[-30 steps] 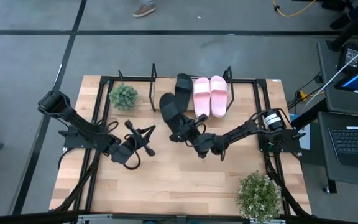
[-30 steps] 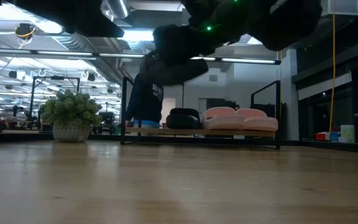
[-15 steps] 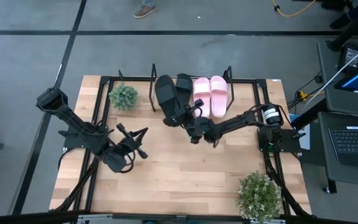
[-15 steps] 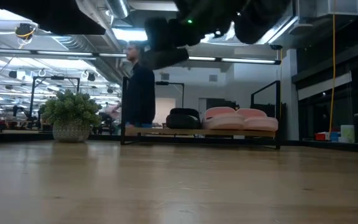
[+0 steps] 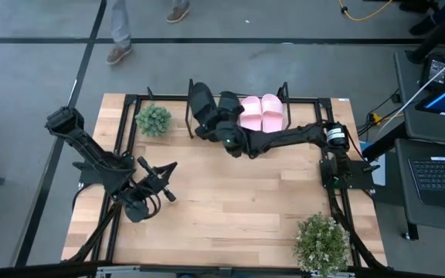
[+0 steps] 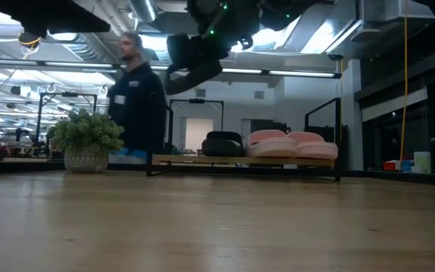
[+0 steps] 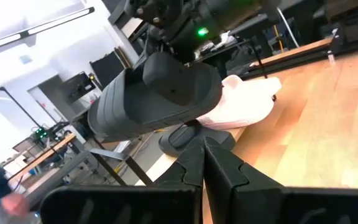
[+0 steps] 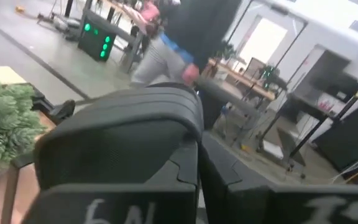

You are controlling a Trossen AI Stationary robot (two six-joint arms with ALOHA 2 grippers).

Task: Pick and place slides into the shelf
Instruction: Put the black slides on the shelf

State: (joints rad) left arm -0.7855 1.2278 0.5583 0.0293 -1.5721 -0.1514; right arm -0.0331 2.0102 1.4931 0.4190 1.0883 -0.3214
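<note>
My right gripper (image 5: 215,128) is shut on a black slide (image 5: 202,108) and holds it in the air over the left end of the shelf (image 5: 191,94). The low view shows that slide (image 6: 191,62) tilted, high above the shelf's board (image 6: 240,160). On the board the other black slide (image 5: 229,103) and two pink slides (image 5: 262,112) lie on their soles, side by side. My left gripper (image 5: 167,179) is shut and empty, over the table's left half, and its wrist view looks at the held slide (image 7: 154,93). My right gripper pinches the black slide between its two fingers (image 8: 229,171), close to the wide strap (image 8: 117,124). It comes at the slide from the table's right side, nearly level. The slide is lifted clear and hangs tilted below the gripper (image 6: 217,15). The slide itself hides the exact place of contact.
A small potted plant (image 5: 153,120) stands left of the shelf and a larger one (image 5: 323,241) at the near right corner. The black frame (image 5: 122,139) runs around the table. A person (image 6: 138,98) walks in the room behind. Bare wood lies between the arms.
My right gripper has carried the black slide from the table's middle up and toward the far edge and the left, so it is now above the shelf's left end. My left gripper has drawn back toward the near left. A person has walked leftward behind the table.
</note>
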